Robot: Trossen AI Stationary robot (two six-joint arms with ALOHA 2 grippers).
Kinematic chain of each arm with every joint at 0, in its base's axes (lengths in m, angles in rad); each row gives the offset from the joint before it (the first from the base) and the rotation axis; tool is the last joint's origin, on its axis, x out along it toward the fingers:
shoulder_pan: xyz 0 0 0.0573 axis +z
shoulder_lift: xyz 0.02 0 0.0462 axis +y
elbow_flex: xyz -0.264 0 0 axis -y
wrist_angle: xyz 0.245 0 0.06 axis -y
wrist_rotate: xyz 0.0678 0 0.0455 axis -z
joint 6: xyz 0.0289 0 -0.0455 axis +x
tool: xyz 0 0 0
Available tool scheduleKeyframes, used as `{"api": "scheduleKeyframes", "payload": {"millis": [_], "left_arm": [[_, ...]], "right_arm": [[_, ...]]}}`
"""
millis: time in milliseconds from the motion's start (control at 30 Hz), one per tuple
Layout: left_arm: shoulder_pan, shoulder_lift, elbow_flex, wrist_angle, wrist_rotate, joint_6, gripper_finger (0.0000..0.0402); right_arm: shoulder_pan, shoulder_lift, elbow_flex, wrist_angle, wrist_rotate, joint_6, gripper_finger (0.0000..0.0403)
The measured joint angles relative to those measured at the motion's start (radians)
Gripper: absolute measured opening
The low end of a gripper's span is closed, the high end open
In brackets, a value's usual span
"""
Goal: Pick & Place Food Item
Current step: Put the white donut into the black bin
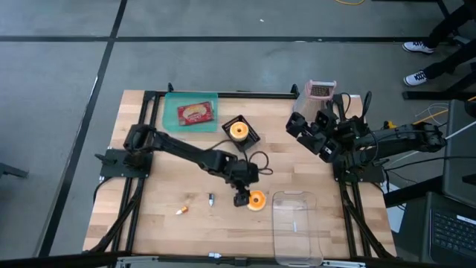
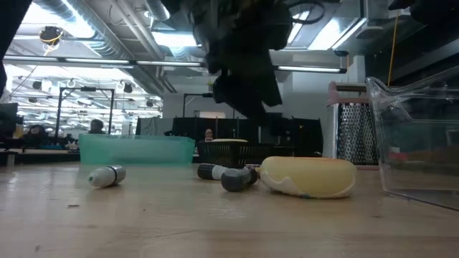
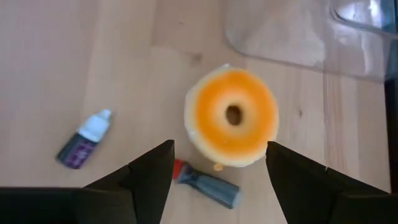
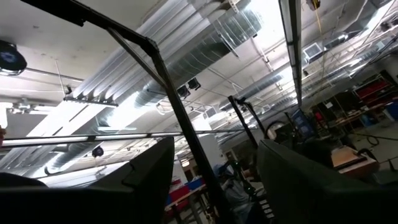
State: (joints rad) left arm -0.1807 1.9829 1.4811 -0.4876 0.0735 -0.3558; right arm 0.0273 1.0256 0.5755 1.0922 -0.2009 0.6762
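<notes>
Both left gripper (image 3: 217,180) jaws hang open above the doughnut (image 3: 231,118).

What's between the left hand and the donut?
Nothing visible. The left hand is open above the donut. A small tube lies beside the donut, near one finger.

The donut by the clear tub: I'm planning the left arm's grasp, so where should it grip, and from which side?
Grip the donut across its outer rim from above. It lies flat, hole up, so its round sides are free. The open left gripper already hangs above it. A marker lies close against one edge, so keep the fingers clear of that.
</notes>
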Motion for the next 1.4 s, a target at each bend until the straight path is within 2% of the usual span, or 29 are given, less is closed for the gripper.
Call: {"api": "scheduleKeyframes", "payload": {"millis": [200, 433, 800, 933, 1233, 1300, 1400], "left_arm": [[-0.025, 0.076, 0.096, -0.006, -0.037, 0.020, 0.0247], [-0.019, 0.202, 0.200, -0.125, -0.043, 0.022, 0.0246], [-0.012, 0.247, 0.205, -0.105, -0.045, -0.007, 0.0239], [-0.005, 0.241, 0.205, -0.106, -0.036, -0.008, 0.0193], [0.069, 0.240, 0.301, -0.114, 0.094, 0.034, 0.0025], [0.090, 0.240, 0.323, -0.119, 0.132, 0.047, 0.0011], [0.127, 0.240, 0.358, -0.135, 0.179, 0.067, 0.0015]], "right_arm": [[0.000, 0.000, 0.000, -0.031, 0.007, -0.003, 0.0228], [0.000, 0.000, 0.000, -0.038, 0.029, -0.004, 0.0228], [0.000, 0.000, 0.000, -0.040, 0.029, -0.004, 0.0228], [0.000, 0.000, 0.000, -0.046, 0.029, -0.004, 0.0228], [0.000, 0.000, 0.000, -0.046, 0.029, -0.005, 0.0228], [0.000, 0.000, 0.000, -0.046, 0.029, -0.006, 0.0228], [0.000, 0.000, 0.000, -0.046, 0.028, -0.010, 0.0228]]}}
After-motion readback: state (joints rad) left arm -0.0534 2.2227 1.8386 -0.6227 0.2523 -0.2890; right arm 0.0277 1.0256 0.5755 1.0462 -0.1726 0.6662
